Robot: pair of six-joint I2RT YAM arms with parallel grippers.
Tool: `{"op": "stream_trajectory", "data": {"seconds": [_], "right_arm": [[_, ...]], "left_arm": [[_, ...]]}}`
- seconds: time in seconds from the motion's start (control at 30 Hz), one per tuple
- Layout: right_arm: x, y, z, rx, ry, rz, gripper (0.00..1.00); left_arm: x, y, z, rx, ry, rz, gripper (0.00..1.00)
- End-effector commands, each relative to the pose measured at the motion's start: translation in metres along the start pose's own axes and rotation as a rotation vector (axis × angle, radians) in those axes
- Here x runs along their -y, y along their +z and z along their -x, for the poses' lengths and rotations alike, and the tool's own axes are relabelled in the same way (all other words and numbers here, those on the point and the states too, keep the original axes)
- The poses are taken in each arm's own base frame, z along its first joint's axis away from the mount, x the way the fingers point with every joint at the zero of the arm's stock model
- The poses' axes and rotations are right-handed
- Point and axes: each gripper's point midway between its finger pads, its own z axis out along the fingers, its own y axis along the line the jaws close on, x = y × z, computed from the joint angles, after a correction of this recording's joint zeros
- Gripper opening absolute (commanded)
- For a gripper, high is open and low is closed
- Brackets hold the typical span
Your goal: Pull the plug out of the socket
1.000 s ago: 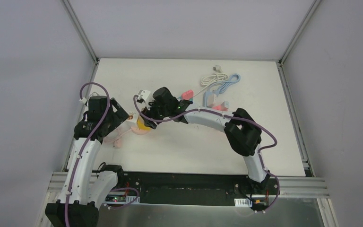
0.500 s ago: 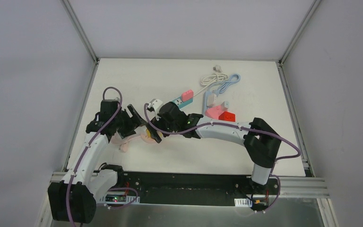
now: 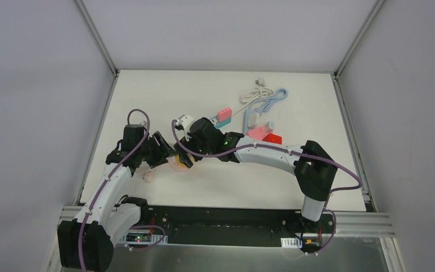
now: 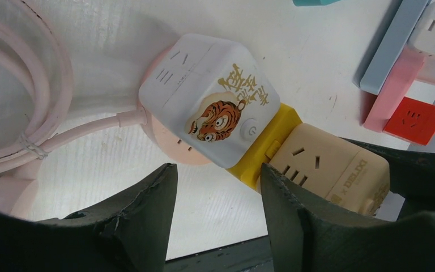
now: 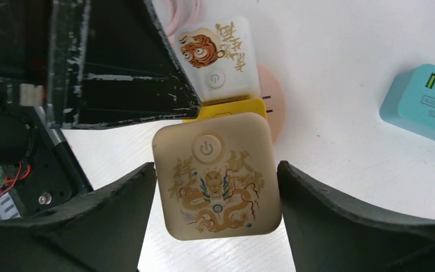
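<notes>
Right wrist: straddles beige plug cube (image 5: 215, 190) with right tool (image 5: 216, 165), cannot tell whether gripping; holds left tool (image 4: 218, 170) open, white tiger socket (image 4: 204, 96) just ahead of fingertips

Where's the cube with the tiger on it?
In the left wrist view the tiger cube sits mid-frame, joined through a yellow piece to the beige cube on its right, with a pink cable leading off to its left.

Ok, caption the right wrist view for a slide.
Right gripper straddles beige dragon-printed cube socket, joined by yellow plug to white tiger-printed cube.
</notes>
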Motion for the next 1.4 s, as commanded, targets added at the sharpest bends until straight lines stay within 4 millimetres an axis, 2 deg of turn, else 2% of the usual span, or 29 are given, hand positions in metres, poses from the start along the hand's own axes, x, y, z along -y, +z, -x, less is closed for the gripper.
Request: {"op": "stream_trajectory", "data": {"seconds": [0.0, 0.1, 0.17, 0.2, 0.23, 0.43, 0.53, 0.73, 0.87, 1.0, 1.17, 1.27, 1.37], "right_arm": [[-0.014, -0.016, 0.033, 0.079, -0.032, 0.101, 0.77], [-0.008, -0.010, 0.029, 0.053, -0.030, 0.091, 0.66], [-0.005, -0.008, 0.031, 0.056, -0.019, 0.091, 0.57], [-0.004, -0.009, 0.033, 0.058, -0.005, 0.106, 0.45], [-0.004, -0.009, 0.034, 0.058, 0.010, 0.123, 0.37], [-0.011, -0.015, 0.054, 0.103, 0.096, 0.238, 0.00], [-0.015, -0.011, 0.054, 0.105, 0.081, 0.239, 0.00], [-0.026, -0.008, 0.049, 0.136, -0.097, 0.092, 0.00], [-0.017, -0.008, 0.051, 0.156, -0.110, 0.040, 0.00], [-0.023, -0.016, 0.059, 0.172, -0.022, 0.156, 0.00], [-0.043, -0.031, 0.071, 0.222, 0.058, 0.327, 0.00], [-0.044, -0.023, 0.062, 0.193, 0.034, 0.292, 0.00], [-0.038, -0.016, 0.049, 0.164, -0.070, 0.198, 0.00]], "left_arm": [[0.006, 0.006, -0.003, -0.009, 0.018, -0.049, 0.55], [0.004, 0.009, -0.006, -0.037, 0.011, -0.041, 0.51], [-0.002, 0.011, -0.008, -0.049, 0.010, -0.012, 0.44], [-0.006, 0.012, -0.009, -0.051, 0.011, 0.007, 0.41], [-0.009, 0.012, -0.010, -0.051, 0.013, 0.023, 0.39], [-0.018, 0.012, -0.017, -0.050, 0.034, 0.067, 0.34], [-0.022, 0.014, -0.024, -0.067, 0.037, 0.088, 0.32], [-0.042, 0.020, -0.040, -0.101, 0.011, 0.168, 0.28], [-0.049, 0.022, -0.046, -0.106, -0.010, 0.181, 0.27], [-0.053, 0.022, -0.048, -0.097, -0.013, 0.188, 0.26], [-0.050, 0.023, -0.048, -0.097, -0.009, 0.166, 0.26], [-0.050, 0.023, -0.048, -0.096, -0.007, 0.164, 0.26], [-0.050, 0.023, -0.047, -0.095, -0.005, 0.168, 0.26]]}}
